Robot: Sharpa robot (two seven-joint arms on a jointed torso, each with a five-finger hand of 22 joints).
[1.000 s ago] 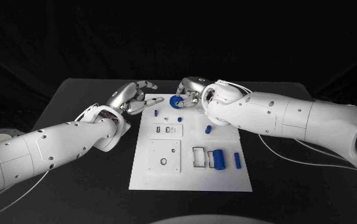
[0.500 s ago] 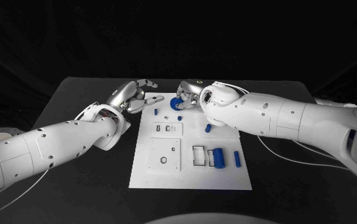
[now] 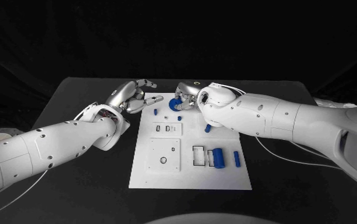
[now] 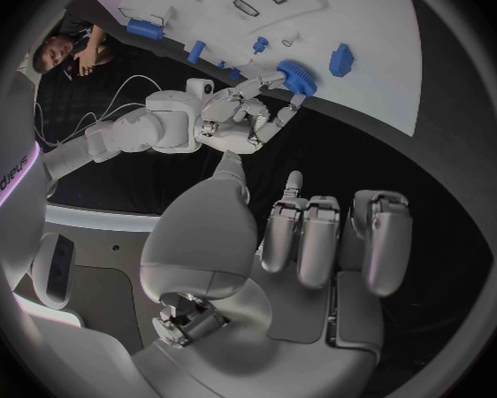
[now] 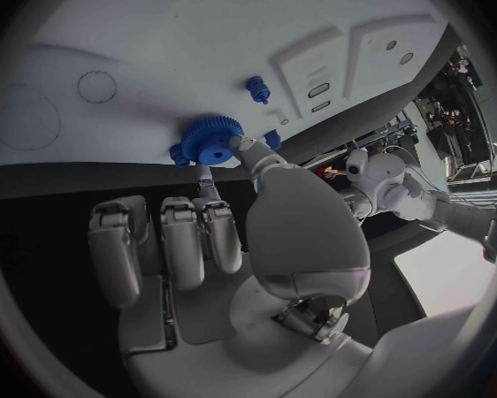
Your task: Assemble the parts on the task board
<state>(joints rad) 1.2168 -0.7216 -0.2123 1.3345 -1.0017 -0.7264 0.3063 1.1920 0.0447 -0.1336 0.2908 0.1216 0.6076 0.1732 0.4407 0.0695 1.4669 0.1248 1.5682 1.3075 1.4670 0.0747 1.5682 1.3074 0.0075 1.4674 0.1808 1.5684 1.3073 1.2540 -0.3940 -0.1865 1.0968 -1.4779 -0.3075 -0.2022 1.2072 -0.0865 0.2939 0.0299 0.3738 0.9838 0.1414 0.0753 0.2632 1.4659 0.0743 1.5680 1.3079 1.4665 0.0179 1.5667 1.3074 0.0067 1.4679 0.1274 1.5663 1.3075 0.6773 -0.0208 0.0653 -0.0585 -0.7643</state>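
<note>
Nearest the front edge of the white task board (image 3: pixel 149 180) there's a big blue cylinder (image 3: pixel 218 158) with a slimmer blue pin (image 3: pixel 237 159) beside it, toward the board's right edge. Further back, the right robot hand (image 3: pixel 185 96) pinches a blue gear (image 3: pixel 176 103) at the board's far edge. The left robot hand (image 3: pixel 134 97) hovers by the far-left corner, fingers loosely curled, holding nothing.
</note>
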